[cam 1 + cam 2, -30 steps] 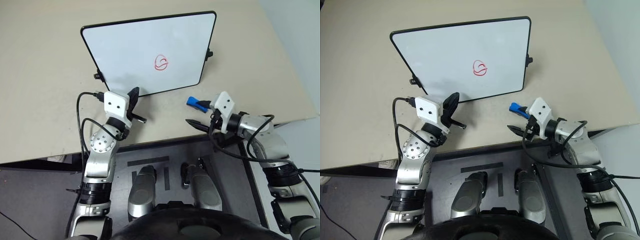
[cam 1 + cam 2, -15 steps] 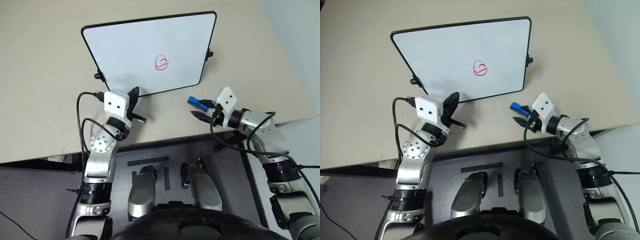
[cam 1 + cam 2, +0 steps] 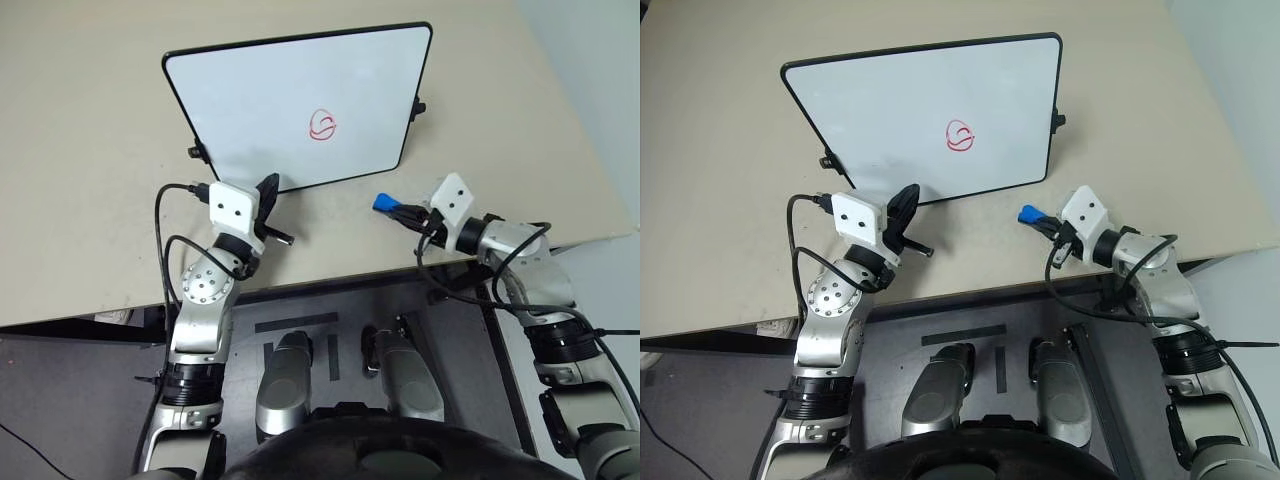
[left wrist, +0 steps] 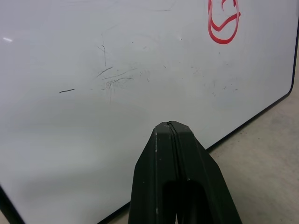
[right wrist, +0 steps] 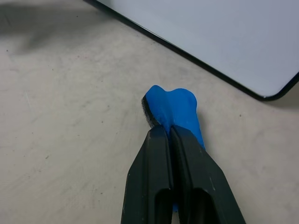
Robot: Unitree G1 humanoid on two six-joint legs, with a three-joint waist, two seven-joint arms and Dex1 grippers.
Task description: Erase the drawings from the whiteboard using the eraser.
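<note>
Right gripper (image 5: 170, 130) has just snapped its fingers together on the eraser (image 5: 174, 108), lower right of the frame beside the whiteboard (image 3: 270, 100) corner. That's the pickup made; wiping comes next. Left gripper (image 4: 172, 128) is clenched empty at the board's lower edge. One board, one eraser, one red drawing (image 3: 322, 124), right of board centre.

It looked like a lab or test room: a bare beige table (image 3: 90, 150) filled most of the frame, grey floor (image 3: 60, 390) lay along the bottom, and a pale wall (image 3: 600, 60) stood at upper right.
</note>
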